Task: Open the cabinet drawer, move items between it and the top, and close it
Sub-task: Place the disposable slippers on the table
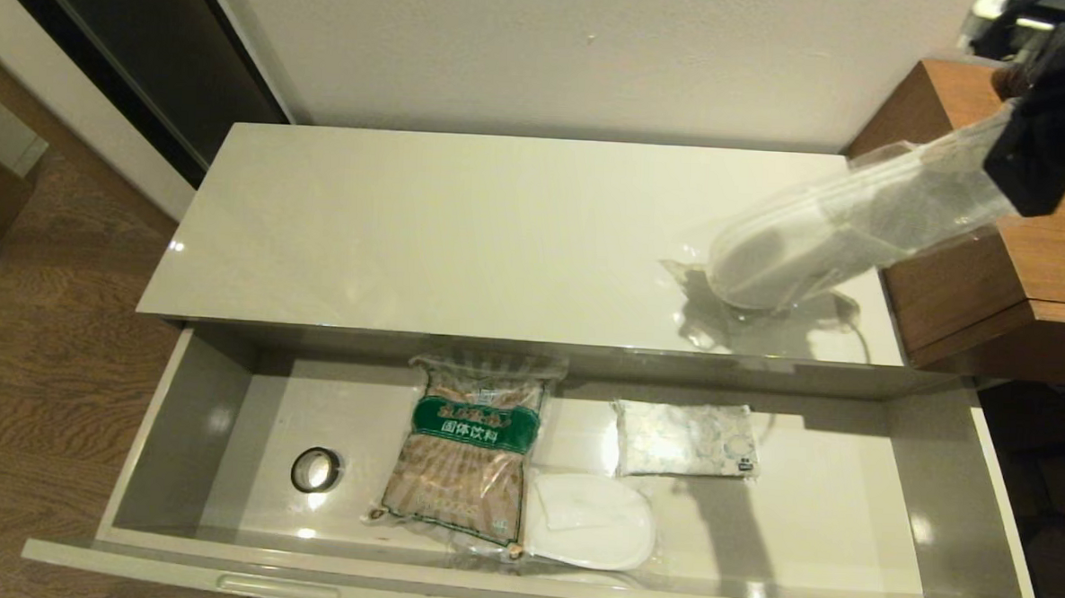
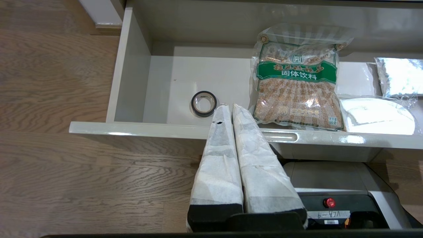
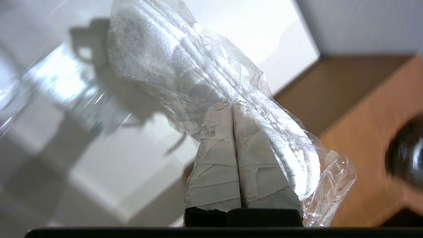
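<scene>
Now right tool pinches bagged slippers above the top.

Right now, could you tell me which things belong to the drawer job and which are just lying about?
Job: open cabinet drawer; top; bagged slippers in right hand; second slipper pack; tissue pack.
Lying about: brown packet; tape roll.

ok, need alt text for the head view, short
The right gripper holds a pair of plastic-sealed white slippers tilted over the right end of the cream cabinet top. Below, the open drawer holds a black tape roll, a brown packet, a tissue pack and another slipper pack.
</scene>
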### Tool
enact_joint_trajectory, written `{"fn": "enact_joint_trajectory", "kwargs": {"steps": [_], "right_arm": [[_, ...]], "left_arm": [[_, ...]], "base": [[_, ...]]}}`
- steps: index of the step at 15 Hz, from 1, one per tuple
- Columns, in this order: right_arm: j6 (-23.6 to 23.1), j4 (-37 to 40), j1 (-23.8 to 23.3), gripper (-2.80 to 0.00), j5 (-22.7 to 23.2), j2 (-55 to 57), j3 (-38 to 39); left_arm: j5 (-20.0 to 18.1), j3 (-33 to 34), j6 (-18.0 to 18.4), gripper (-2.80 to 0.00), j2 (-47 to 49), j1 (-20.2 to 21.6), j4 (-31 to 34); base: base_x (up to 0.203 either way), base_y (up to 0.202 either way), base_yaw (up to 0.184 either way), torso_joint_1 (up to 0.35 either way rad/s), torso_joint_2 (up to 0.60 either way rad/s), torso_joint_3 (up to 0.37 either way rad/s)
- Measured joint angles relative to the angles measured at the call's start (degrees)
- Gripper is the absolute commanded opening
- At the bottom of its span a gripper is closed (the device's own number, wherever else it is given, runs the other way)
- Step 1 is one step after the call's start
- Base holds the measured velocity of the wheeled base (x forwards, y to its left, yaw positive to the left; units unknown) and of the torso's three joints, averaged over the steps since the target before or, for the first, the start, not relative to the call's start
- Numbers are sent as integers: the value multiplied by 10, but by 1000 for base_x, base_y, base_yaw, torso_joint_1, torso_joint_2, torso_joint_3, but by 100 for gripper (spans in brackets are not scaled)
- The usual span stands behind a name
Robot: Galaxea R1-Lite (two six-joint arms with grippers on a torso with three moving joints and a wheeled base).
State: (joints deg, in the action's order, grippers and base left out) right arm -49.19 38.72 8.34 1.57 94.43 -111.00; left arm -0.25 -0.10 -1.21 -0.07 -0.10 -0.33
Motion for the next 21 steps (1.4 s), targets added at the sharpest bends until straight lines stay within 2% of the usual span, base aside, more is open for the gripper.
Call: {"fn": "enact_joint_trajectory", "kwargs": {"steps": [3, 4, 7, 13, 17, 18, 21], "right_arm": [[2, -116, 2, -280, -1, 88, -1], [3, -147, 2, 0, -1, 114, -1], [2, -215, 1, 0, 1, 173, 0], [0, -215, -15, 0, 6, 186, 25], [1, -183, -20, 0, 3, 131, 72], [2, -172, -21, -280, 1, 104, 100], [9, -147, -18, -280, -22, 6, 208]], "left_arm": [[0, 0, 0, -280, 0, 0, 0], [0, 0, 0, -280, 0, 0, 0], [0, 0, 0, -280, 0, 0, 0], [0, 0, 0, -280, 0, 0, 0], [0, 0, 0, -280, 0, 0, 0], [0, 0, 0, -280, 0, 0, 0], [0, 0, 0, -280, 0, 0, 0]], "base": [[0, 0, 0, 0, 0, 0], [0, 0, 0, 0, 0, 0], [0, 0, 0, 0, 0, 0], [0, 0, 0, 0, 0, 0], [0, 0, 0, 0, 0, 0], [0, 0, 0, 0, 0, 0], [0, 0, 0, 0, 0, 0]]}}
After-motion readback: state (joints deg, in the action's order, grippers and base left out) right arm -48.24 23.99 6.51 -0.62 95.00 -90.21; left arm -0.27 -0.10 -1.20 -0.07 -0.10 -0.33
